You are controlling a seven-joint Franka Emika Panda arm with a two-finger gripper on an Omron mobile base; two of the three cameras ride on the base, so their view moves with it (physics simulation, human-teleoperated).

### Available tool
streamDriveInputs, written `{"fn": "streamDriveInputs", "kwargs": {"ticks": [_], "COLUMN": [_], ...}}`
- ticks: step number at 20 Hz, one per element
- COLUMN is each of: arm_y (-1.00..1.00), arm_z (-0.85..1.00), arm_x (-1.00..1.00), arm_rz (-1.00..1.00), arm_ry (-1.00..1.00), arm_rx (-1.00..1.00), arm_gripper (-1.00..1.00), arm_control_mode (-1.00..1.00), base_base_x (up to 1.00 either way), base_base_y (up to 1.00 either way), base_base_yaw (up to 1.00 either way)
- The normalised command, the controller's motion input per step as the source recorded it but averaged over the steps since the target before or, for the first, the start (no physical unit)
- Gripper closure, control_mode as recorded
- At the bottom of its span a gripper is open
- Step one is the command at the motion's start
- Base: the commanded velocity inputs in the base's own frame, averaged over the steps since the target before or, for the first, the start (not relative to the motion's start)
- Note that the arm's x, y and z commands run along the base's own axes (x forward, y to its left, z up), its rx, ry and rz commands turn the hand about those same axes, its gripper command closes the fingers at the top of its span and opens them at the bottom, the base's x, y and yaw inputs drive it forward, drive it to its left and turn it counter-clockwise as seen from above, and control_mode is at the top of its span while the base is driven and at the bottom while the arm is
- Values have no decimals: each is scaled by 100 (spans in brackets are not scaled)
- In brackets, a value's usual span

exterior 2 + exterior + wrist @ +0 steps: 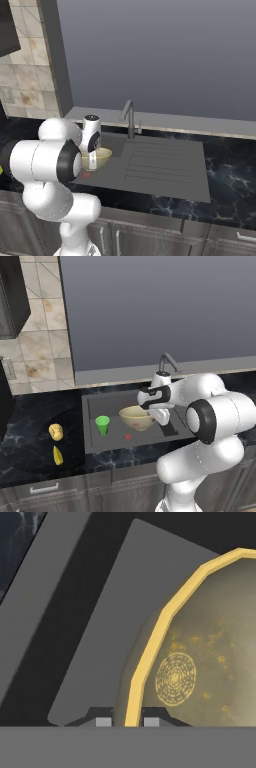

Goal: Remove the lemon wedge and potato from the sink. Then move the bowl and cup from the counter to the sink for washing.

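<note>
Straddling the bowl's thin rim, our jaws grip it, one finger inside and one outside; the bowl rests in the sink beside the cup, so we judge release comes next.

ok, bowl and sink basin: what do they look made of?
Bowl: looks like glazed ceramic, tan with mottled speckling, yellow rim and a ringed medallion inside. Sink: matte dark grey, possibly composite or coated metal; flat and glare-free. It's a render, so both are guesses.
</note>
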Motion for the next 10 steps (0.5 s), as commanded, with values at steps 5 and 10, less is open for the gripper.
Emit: {"fn": "streamDriveInputs", "kwargs": {"ticks": [5, 10], "arm_y": [0, 0], "arm_z": [-8, -6], "arm_x": [11, 15], "arm_rz": [-2, -2], "arm_ry": [0, 0], "arm_rx": [-1, -3], "arm_gripper": [100, 100], "arm_control_mode": [-100, -100], "base_base_x": [0, 0], "base_base_y": [0, 0], "base_base_yaw": [0, 0]}}
